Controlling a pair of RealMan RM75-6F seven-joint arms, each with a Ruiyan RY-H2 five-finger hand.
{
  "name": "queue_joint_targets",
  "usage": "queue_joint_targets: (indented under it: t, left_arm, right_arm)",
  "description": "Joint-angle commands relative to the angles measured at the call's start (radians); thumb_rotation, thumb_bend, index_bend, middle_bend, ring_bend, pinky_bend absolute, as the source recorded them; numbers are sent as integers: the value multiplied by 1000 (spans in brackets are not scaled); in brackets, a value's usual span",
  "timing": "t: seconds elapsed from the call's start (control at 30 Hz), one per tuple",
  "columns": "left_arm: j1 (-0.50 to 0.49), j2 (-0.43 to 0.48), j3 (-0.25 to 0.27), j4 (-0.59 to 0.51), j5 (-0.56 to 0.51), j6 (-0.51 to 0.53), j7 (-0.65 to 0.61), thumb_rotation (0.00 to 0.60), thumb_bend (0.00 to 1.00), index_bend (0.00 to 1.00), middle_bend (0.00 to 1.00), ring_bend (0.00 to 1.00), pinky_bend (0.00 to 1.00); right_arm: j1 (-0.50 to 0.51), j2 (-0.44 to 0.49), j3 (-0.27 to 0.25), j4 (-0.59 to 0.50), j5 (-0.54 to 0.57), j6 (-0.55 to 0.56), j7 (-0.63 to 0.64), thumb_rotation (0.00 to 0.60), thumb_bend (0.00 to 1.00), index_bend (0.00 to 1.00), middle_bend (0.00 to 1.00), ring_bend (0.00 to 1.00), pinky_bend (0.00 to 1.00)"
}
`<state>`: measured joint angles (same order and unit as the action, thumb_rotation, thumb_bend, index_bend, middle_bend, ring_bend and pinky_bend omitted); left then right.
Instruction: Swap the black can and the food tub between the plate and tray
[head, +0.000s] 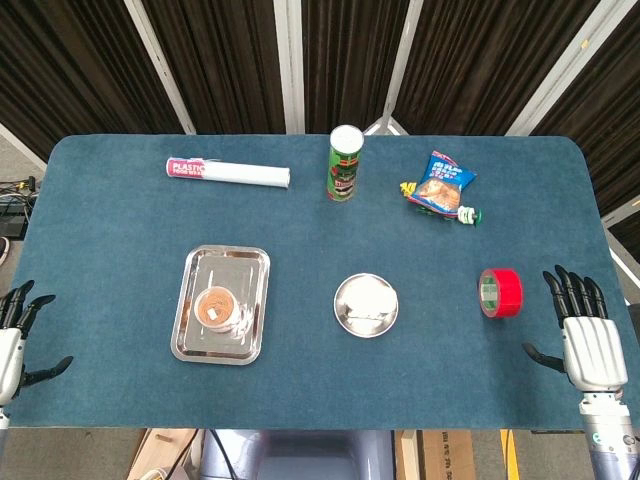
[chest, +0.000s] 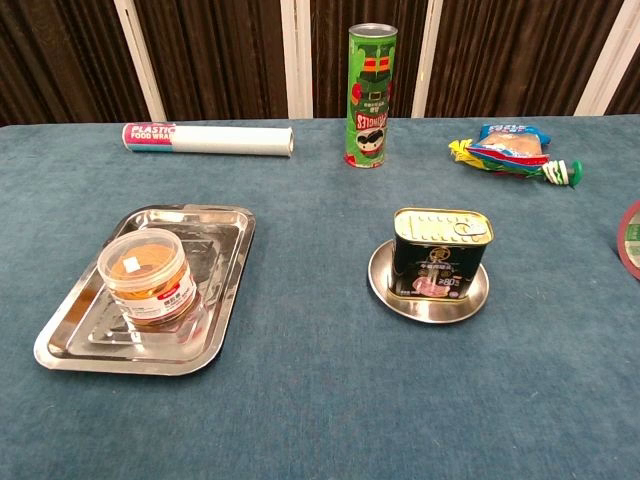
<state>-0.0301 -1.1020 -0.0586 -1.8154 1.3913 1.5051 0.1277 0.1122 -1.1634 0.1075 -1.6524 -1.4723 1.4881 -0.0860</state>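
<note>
The black can (chest: 439, 254) stands upright on the small round metal plate (chest: 384, 287), which sits mid-table; from the head view the can (head: 367, 300) shows only its pale top on the plate (head: 343, 316). The clear food tub (head: 217, 308) with brownish contents sits in the steel tray (head: 254, 263) on the left, also seen as the tub (chest: 148, 273) in the tray (chest: 215, 225). My left hand (head: 14, 340) hovers at the table's near left edge, fingers spread, empty. My right hand (head: 585, 335) is at the near right edge, fingers spread, empty. Neither hand appears in the chest view.
A green chip tube (head: 344, 163) stands at the back centre. A white food-wrap roll (head: 228, 173) lies back left. A snack bag (head: 440, 186) lies back right. A red tape roll (head: 499, 292) stands near my right hand.
</note>
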Motion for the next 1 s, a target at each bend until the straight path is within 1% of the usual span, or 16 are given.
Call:
queue_joint_targets:
  t: [0.03,0.27,0.37,0.53,0.7,0.77,0.83,0.93,1.0]
  left_arm:
    - [-3,2,-3,-1,-8,-7,-1,600,83,191,0,0,49]
    - [-1,8,2,1,23,4,-33,600,83,191,0,0,49]
    - [-5,10,1,5,13,-6,-23,600,83,191,0,0,49]
    - [-4,11,2,0,11,-8,-30,600,82,191,0,0,49]
    - [2,8,10,-4,36,8,-28,600,83,191,0,0,49]
    - [0,6,8,-3,33,7,-31,600,83,191,0,0,49]
    - [-2,-2,1,2,17,4,-16,600,83,191,0,0,49]
    - [-7,-9,-2,-1,3,-4,2,600,83,191,0,0,49]
    - [-8,-10,-3,-1,4,-4,2,600,82,191,0,0,49]
  right_arm:
    - [1,-6,0,-2,12,-7,-20,600,34,32,0,0,0]
    - [-1,-7,-10,-33,9,-9,-54,600,34,26,0,0,0]
    - [0,2,-18,-47,3,-23,-18,600,33,23,0,0,0]
    - [1,14,-33,-59,-19,-33,8,600,34,17,0,0,0]
    - [7,10,-39,-88,-19,-55,48,600,34,14,0,0,0]
    - [15,4,-34,-118,-2,-72,43,600,34,13,0,0,0]
    - [43,0,-17,-171,19,-109,24,600,33,13,0,0,0]
    - [102,7,8,-243,62,-193,-51,600,32,13,0,0,0]
    - [144,8,30,-295,112,-252,-104,600,32,13,0,0,0]
